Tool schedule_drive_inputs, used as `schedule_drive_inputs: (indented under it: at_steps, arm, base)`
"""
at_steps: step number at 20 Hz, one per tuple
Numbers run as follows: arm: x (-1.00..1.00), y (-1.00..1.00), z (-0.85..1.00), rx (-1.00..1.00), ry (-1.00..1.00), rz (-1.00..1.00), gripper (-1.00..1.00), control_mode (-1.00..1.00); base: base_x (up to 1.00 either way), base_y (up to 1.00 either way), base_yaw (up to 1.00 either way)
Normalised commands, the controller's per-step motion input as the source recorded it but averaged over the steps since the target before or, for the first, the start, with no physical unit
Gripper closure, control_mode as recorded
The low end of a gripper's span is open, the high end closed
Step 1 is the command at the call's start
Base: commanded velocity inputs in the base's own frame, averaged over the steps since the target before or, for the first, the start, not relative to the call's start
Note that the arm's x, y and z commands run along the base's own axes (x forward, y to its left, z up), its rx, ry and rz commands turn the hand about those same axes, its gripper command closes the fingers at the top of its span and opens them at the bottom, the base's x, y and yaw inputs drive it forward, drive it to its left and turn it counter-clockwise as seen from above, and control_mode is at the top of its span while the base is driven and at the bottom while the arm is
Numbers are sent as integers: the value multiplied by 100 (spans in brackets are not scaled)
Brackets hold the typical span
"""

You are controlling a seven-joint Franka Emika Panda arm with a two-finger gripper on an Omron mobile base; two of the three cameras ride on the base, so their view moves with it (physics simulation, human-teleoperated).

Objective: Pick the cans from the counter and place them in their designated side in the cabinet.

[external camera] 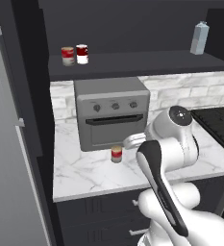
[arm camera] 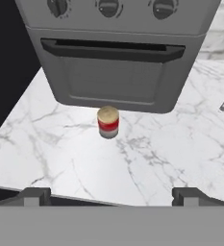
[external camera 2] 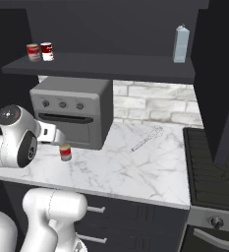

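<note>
can (arm camera: 108,122) at claw's (arm camera: 111,196) 12 o'clock on counter (arm camera: 171,158) | claw: released, wide | likely light, rigid, slick; grip mid-sides

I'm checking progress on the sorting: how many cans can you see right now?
3. Two cans stand side by side at the cabinet shelf's left end; one can stands on the counter before the toaster oven.

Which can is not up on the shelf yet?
The can on the counter, standing upright just in front of the toaster oven. The other two cans already stand side by side at the left end of the cabinet shelf.
</note>
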Motion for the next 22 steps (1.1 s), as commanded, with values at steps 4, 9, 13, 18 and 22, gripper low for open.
schedule_drive_inputs:
  at_steps: [4, 9, 13, 18, 22]
  arm:
    - [9, 7, -14, 0, 0, 0, -100, -100]
    - [10, 4, -16, 0, 0, 0, -100, -100]
    - [15, 3, -17, 0, 0, 0, -100, -100]
    - [19, 3, -16, 0, 0, 0, -100, -100]
    - [21, 3, -16, 0, 0, 0, -100, -100]
  base:
    - [0, 0, 0]
    - [0, 0, 0]
    - [0, 0, 0]
    - [0, 0, 0]
    - [0, 0, 0]
